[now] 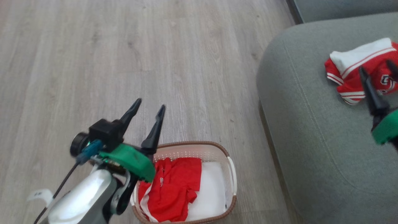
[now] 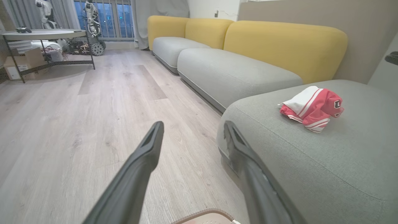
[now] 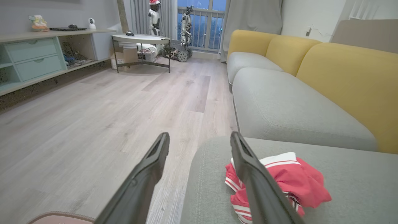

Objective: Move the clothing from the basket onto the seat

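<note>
The cream basket (image 1: 199, 147) stands on the floor beside the seat (image 1: 311, 124). Red white-trimmed shorts (image 1: 174, 189) lie crumpled in its left half, on a flat white sheet (image 1: 213, 193). The red and white jersey (image 1: 357, 71) lies bunched on the seat, also in the left wrist view (image 2: 314, 107) and the right wrist view (image 3: 292, 183). My left gripper (image 1: 149, 104) hangs open and empty above the basket's far left rim. My right gripper (image 1: 374, 65) is open over the seat, just in front of the jersey, holding nothing.
Pale wood floor (image 1: 124, 62) spreads left of and beyond the basket. More grey sofa cushions with yellow backs (image 2: 279, 43) run along the wall. A round table (image 3: 140, 39), a low shelf unit (image 3: 37, 56) and parked robots (image 3: 186, 28) stand far off by the window.
</note>
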Robot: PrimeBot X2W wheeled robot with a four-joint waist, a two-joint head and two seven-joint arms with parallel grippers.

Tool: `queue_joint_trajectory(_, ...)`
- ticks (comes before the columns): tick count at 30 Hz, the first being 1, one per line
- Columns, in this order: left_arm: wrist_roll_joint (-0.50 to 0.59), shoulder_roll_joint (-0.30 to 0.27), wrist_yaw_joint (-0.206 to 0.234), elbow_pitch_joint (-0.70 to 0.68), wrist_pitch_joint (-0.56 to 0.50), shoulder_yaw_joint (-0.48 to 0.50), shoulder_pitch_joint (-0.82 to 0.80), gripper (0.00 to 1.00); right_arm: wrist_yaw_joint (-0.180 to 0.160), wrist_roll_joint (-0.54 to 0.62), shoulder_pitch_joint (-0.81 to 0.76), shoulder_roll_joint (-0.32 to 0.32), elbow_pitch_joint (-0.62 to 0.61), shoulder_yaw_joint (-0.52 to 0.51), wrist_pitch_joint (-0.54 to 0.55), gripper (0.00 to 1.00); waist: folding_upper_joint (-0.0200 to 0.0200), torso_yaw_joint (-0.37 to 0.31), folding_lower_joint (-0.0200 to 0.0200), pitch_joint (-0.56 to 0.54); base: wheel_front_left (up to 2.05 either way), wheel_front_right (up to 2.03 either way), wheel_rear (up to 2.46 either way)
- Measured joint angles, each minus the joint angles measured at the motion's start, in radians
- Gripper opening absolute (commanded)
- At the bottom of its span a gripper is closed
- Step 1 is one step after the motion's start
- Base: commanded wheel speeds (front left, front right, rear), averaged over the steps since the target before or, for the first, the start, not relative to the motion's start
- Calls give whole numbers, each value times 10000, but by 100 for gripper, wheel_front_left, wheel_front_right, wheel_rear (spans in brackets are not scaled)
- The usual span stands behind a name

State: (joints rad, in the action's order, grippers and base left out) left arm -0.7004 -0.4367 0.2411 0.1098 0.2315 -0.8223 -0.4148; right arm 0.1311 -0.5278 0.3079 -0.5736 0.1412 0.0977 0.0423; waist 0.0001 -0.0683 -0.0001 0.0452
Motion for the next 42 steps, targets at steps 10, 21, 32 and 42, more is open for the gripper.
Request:
queue_joint_trajectory(10, -100, -330, 602, -391, 163, 934, 1191, 100, 0, 901, -2482, 1994, -1549, -1369, -752, 100, 0, 714, 0, -426, 0, 0, 0)
queue_joint_trajectory(21, 656, -259, 819, -1118, 169, 3139, 3118, 100, -2, 1528, -3654, 3756, -2011, -1386, -2157, 100, 0, 1072, 0, -547, 0, 0, 0)
queue_joint_trajectory(32, 2050, 497, -171, -1267, 174, 4270, 4074, 100, -2, 1526, -4061, 4171, -1858, -1197, -2642, 100, 0, 1237, 0, -606, 0, 0, 0)
queue_joint_trajectory(42, 2614, 988, -754, -1066, 176, 4865, 4315, 100, -2, 1524, -4056, 4184, -1783, -1012, -2729, 100, 0, 1131, 0, -587, 0, 0, 0)
